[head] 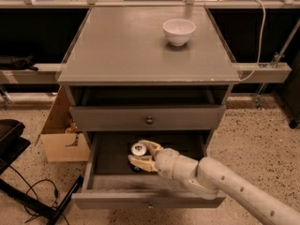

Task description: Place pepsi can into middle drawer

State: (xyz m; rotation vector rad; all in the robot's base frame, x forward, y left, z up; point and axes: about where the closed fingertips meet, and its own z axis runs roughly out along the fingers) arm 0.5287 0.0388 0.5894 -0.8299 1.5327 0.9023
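The middle drawer (101, 183) stands pulled open at the bottom of the grey cabinet, showing its dark tray. My gripper (142, 154) reaches into the drawer from the lower right on a white arm. Its pale fingers (151, 146) are shut around the pepsi can (138, 150), whose silver top faces up. The can's blue side is mostly hidden in the dark tray and behind the fingers. The can sits low inside the drawer, left of its middle; I cannot tell whether it touches the floor.
A white bowl (178, 31) stands on the cabinet top (122, 46) at the back right. The upper drawer front (148, 119) is closed. A cardboard box (61, 132) sits on the floor to the left, with black cables and a black stand.
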